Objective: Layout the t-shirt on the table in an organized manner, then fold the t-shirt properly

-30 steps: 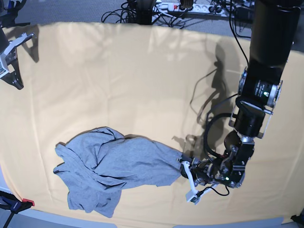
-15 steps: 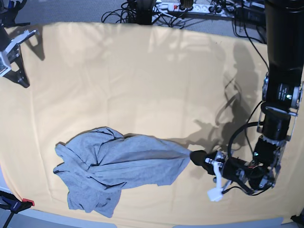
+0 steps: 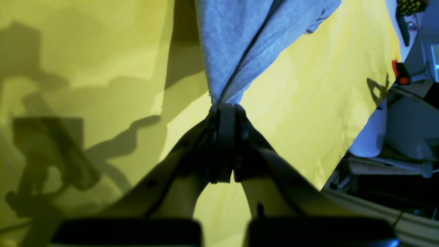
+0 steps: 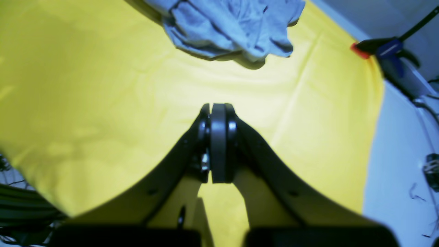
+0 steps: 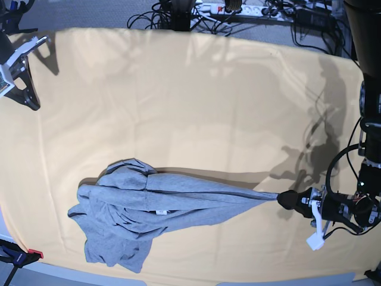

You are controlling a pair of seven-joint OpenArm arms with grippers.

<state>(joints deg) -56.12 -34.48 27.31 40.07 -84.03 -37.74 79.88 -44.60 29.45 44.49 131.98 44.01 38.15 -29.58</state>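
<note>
The grey t-shirt (image 5: 149, 205) lies bunched at the front left of the table (image 5: 196, 107), with one part drawn out in a long taut strip to the right. My left gripper (image 5: 284, 199) is shut on the end of that strip, raised well above the table toward the right side. In the left wrist view, the left gripper (image 3: 224, 108) pinches the t-shirt (image 3: 240, 41), which fans out away from it. My right gripper (image 5: 28, 100) hovers at the far left, shut and holding nothing. From the right wrist, the right gripper (image 4: 217, 109) hangs above bare table (image 4: 103, 103), with the t-shirt (image 4: 233, 27) beyond it.
A power strip and cables (image 5: 238, 9) lie on the floor behind the table. A clamp with a red tip (image 5: 21, 256) grips the front left corner, and the clamp (image 4: 387, 51) also shows from the right wrist. The table's front edge runs just below the shirt.
My left gripper has moved right with the shirt's edge in it, stretching the cloth from a loose heap into a long taut strip. The right gripper has hardly moved.
</note>
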